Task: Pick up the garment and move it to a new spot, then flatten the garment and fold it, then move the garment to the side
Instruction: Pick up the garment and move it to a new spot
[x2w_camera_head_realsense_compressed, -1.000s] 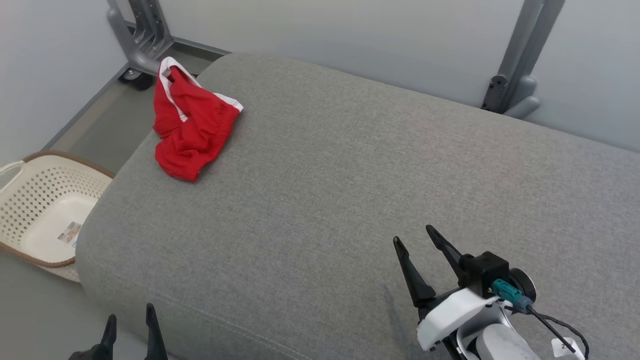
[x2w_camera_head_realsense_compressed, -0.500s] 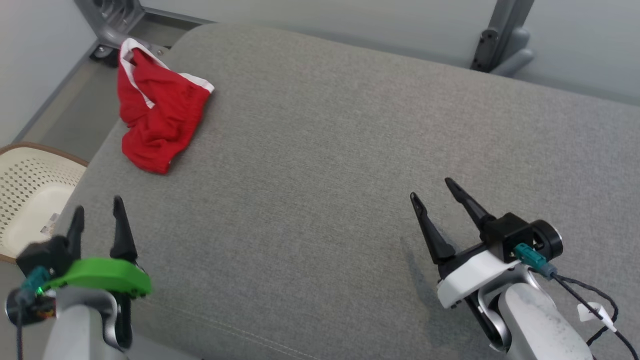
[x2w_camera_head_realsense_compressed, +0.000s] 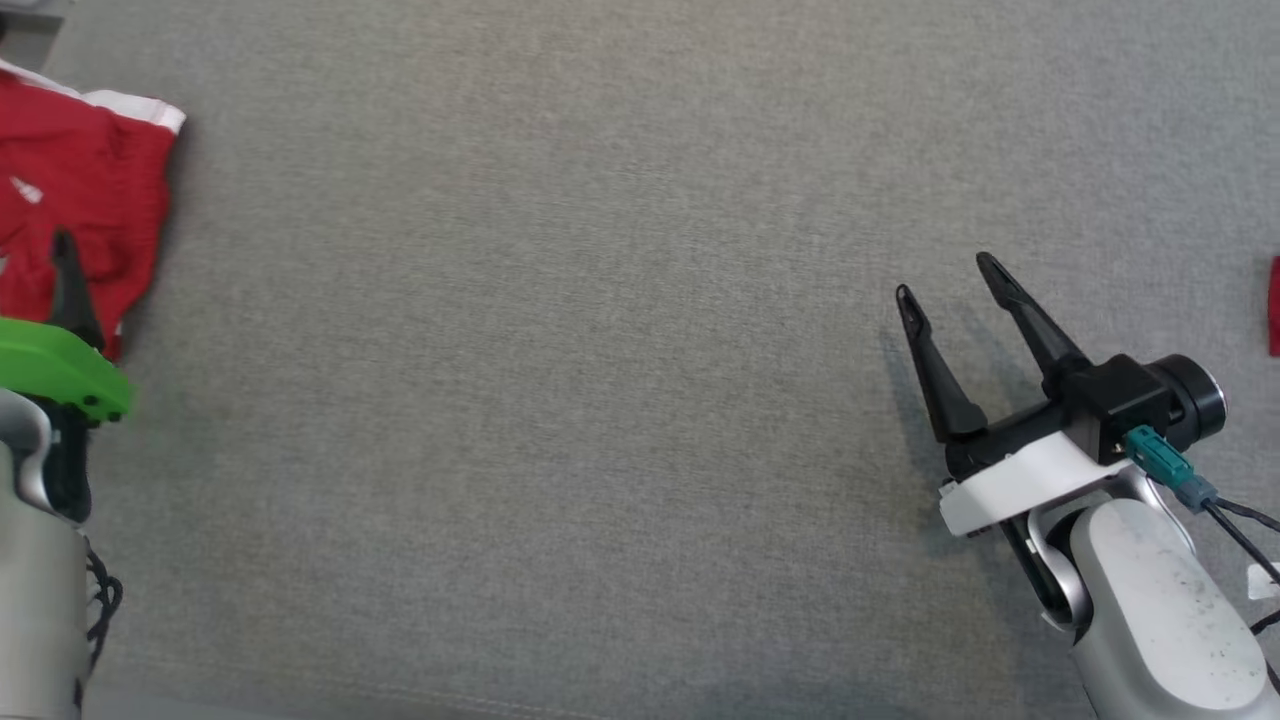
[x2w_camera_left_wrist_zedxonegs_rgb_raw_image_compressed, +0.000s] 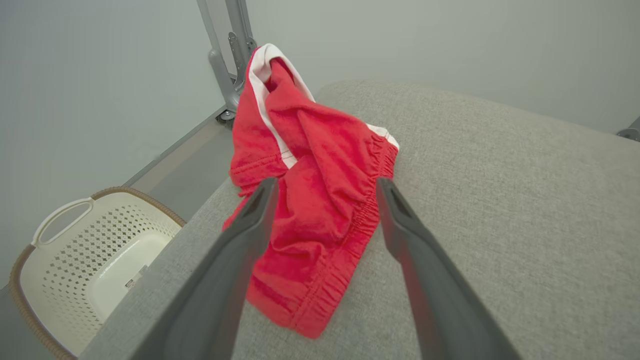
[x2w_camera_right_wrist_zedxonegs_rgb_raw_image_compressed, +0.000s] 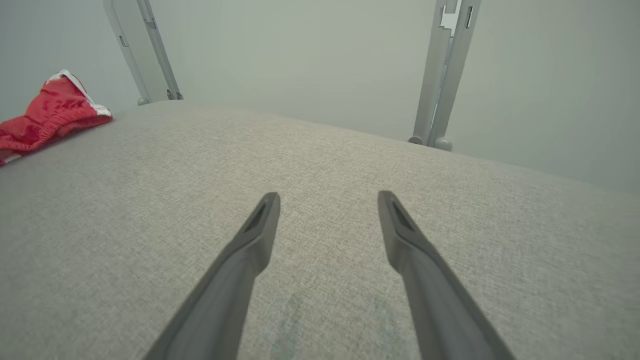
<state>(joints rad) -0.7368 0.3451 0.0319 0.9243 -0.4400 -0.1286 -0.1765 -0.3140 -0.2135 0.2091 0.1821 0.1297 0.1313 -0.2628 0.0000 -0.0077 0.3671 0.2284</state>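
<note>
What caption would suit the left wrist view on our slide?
Open left gripper aimed at a crumpled red garment at the edge of a grey cushion, cream basket beside.

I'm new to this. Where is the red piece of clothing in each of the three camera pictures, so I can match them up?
Head view: the red garment lies at the far left edge, upper part, cut off by the frame.
Left wrist view: the garment sits in the middle, crumpled on a corner of the cushion.
Right wrist view: the garment is small, far left, upper part.
Shared landmark: the grey cushion it lies on.
</note>
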